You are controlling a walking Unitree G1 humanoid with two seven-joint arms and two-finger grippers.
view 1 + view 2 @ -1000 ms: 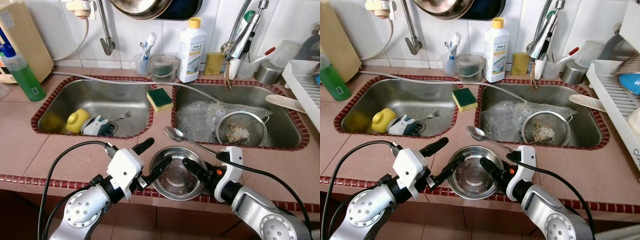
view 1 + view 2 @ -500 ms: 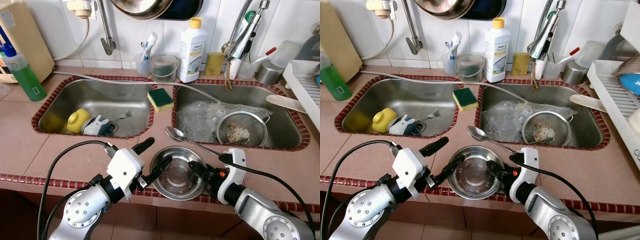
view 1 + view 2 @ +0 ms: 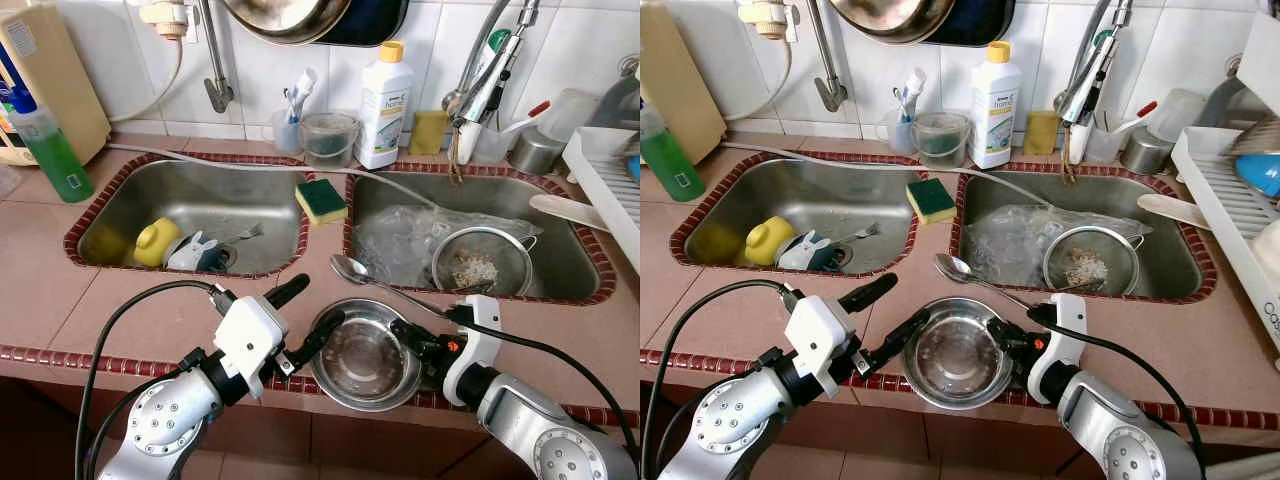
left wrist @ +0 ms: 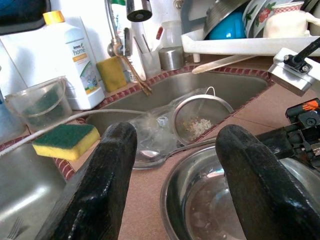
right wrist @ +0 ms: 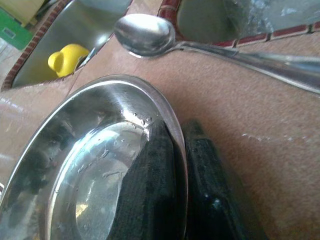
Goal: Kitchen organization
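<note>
A steel bowl (image 3: 362, 352) sits on the tiled counter at its front edge, between my two grippers. My right gripper (image 3: 404, 334) is shut on the bowl's right rim (image 5: 167, 112); one finger (image 5: 150, 200) lies inside the bowl and the other outside. My left gripper (image 3: 308, 310) stands open at the bowl's left rim, one finger over the rim and one away from it. The left wrist view looks between the open fingers (image 4: 97, 185) at the bowl (image 4: 200, 200). A metal spoon (image 3: 352, 269) lies on the counter just behind the bowl.
Two sinks lie beyond: the left holds a yellow cup (image 3: 155, 240) and a fork, the right a strainer (image 3: 482, 268) and plastic wrap. A green-yellow sponge (image 3: 320, 200) sits on the divider. A detergent bottle (image 3: 385, 105), green bottle (image 3: 45, 145) and dish rack (image 3: 610, 175) line the back and right.
The right gripper has drawn back to the right with the bowl's rim between its fingers, and the bowl has shifted slightly right and toward the counter's front edge. The left gripper has held still.
</note>
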